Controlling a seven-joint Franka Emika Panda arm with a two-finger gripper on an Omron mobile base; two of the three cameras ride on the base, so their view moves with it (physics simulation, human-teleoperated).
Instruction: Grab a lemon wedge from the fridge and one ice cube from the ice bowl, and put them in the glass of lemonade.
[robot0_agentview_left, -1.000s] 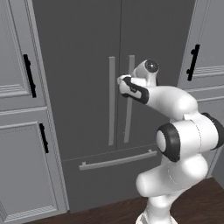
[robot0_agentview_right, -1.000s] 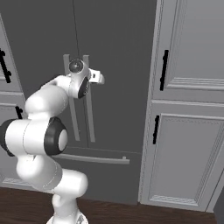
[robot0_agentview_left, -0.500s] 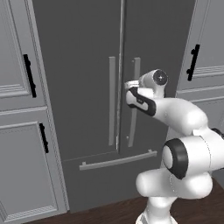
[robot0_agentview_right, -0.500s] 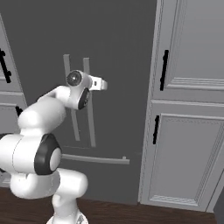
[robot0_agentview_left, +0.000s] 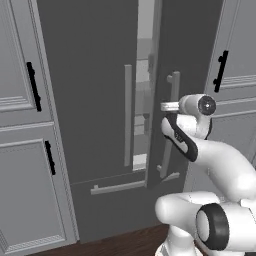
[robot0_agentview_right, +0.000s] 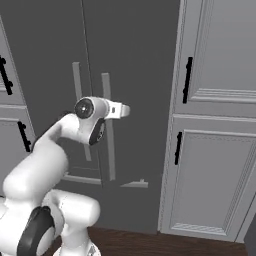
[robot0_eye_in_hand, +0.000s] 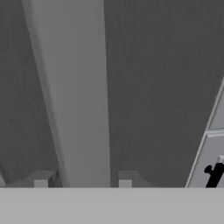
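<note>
Swung ajar, the fridge's (robot0_agentview_left: 90, 100) matte door; hand (robot0_eye_in_hand: 83, 183) straddles its flat bar handle (robot0_eye_in_hand: 74, 96), clench unclear.

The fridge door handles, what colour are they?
Light grey, paler than the dark grey fridge. The handles show best in the left base view.

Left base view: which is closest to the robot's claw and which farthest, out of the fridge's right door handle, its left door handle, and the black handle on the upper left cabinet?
From the gripper:
1. Right door handle, right at the gripper.
2. Left door handle, across the door gap.
3. Black cabinet handle, far left.
</note>
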